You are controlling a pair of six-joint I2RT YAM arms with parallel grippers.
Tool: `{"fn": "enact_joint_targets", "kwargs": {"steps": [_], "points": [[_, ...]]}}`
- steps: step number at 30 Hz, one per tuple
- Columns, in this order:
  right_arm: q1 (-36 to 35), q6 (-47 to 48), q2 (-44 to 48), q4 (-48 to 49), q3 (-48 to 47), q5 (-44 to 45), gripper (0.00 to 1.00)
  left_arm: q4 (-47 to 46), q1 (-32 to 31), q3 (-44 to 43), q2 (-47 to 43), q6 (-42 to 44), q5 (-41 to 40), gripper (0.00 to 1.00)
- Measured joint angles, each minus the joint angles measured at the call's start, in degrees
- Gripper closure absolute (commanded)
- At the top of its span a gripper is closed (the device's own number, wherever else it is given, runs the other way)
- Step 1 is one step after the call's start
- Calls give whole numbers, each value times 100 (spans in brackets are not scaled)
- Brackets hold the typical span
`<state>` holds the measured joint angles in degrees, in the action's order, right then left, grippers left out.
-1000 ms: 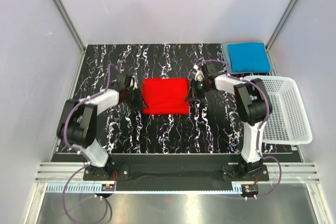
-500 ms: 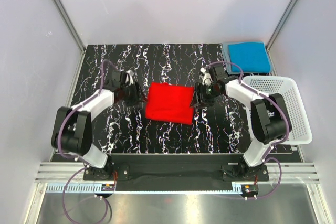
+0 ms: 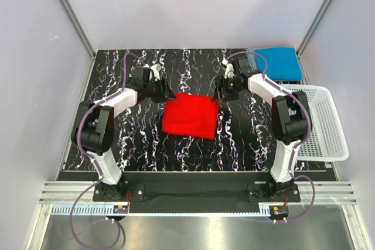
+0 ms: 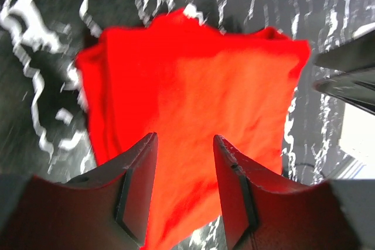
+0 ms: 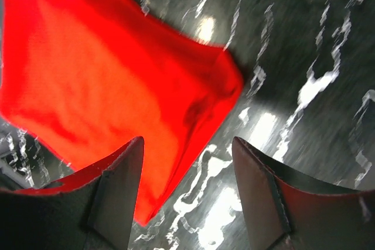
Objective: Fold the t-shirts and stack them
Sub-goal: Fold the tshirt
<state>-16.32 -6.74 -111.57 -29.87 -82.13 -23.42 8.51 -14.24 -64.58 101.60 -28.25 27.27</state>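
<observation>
Folded red shirt point(image 3: 188, 116) flat on the counter point(image 3: 193, 65), roughly centred between the two arms and a little askew to the counter's edges. Left jaws released, poised just over the shirt's far-left corner, nothing between the fingers point(image 4: 137, 185), only red cloth point(image 4: 193, 103) below them. Right jaws released too and spread wide, poised by the far-right corner, fingers point(image 5: 258, 191) apart with the shirt's corner point(image 5: 88, 86) and bare counter beneath. No cloth gripped on either side. Folded blue shirt point(image 3: 276, 62) at the counter's far-right corner, well apart from the red one. White basket point(image 3: 337, 139) at the right edge, nearer than the blue shirt.
</observation>
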Motion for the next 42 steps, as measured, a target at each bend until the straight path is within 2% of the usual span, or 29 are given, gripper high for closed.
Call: {"fn": "enact_joint_targets", "kwargs": {"steps": [7,9,11,13,18,28,31,34,35,36,38,39,42], "points": [[195,247,-645,20,-411,-133,34,-540,37,-411,822,-227,339,52],[238,269,-763,76,-446,-234,40,-706,72,-415,1040,-337,417,52],[271,273,-846,173,-446,-348,51,-813,107,-442,1237,-433,442,52],[304,262,-931,297,-446,-511,58,-903,144,-505,1451,-520,466,52],[413,184,-1143,566,-446,-780,78,-1104,157,-625,1576,-629,520,52],[514,-33,-1311,901,-444,-903,96,-1193,181,-754,1740,-776,479,51],[525,-118,-1314,935,-444,-870,95,-1128,216,-909,1838,-909,479,51],[529,-170,-1314,944,-444,-868,79,-1161,306,-935,1878,-1082,610,48],[529,-190,-1314,944,-444,-868,68,-1086,345,-973,1878,-1113,693,48],[529,-225,-1311,944,-444,-868,64,-975,374,-1047,1897,-1126,765,48],[535,-256,-1281,946,-444,-885,54,-511,433,-1464,2015,-1110,997,47],[538,-269,-1255,944,-444,-903,43,-319,450,-1733,2085,-1082,1102,45],[557,-345,-1152,942,-444,-927,34,55,492,-2184,2048,-979,1211,44]]}}
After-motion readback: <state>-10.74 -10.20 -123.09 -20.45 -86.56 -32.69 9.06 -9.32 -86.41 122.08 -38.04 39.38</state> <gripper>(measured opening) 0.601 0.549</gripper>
